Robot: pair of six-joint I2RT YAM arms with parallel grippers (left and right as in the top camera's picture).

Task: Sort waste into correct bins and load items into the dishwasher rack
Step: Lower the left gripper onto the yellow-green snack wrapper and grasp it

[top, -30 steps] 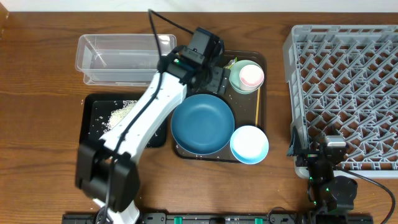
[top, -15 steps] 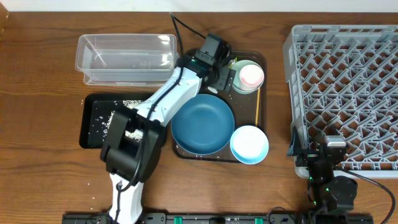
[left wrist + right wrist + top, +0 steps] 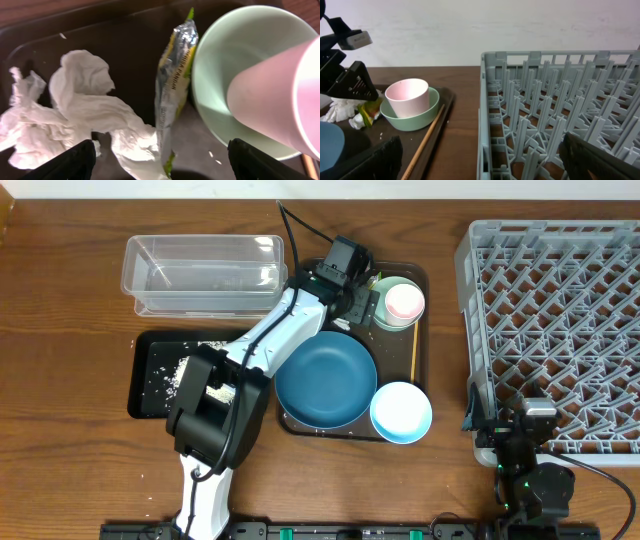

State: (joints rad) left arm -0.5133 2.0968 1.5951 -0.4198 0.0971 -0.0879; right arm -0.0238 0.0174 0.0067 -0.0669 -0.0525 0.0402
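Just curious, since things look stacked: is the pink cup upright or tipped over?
Upright: the pink cup stands mouth-up inside the mint-green bowl.

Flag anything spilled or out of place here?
Rice is scattered loose across the black tray. The pink cup sits inside the mint-green bowl.

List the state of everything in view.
Left gripper, open over crumpled tissue and wrapper.
Right gripper, open, empty.
Pink cup, upright in green bowl.
Blue plate, face up.
Small bowl, upright.
Chopstick, lying on brown tray.
Black tray, holds rice.
Clear tub, upright, lidless.
Rack, empty.
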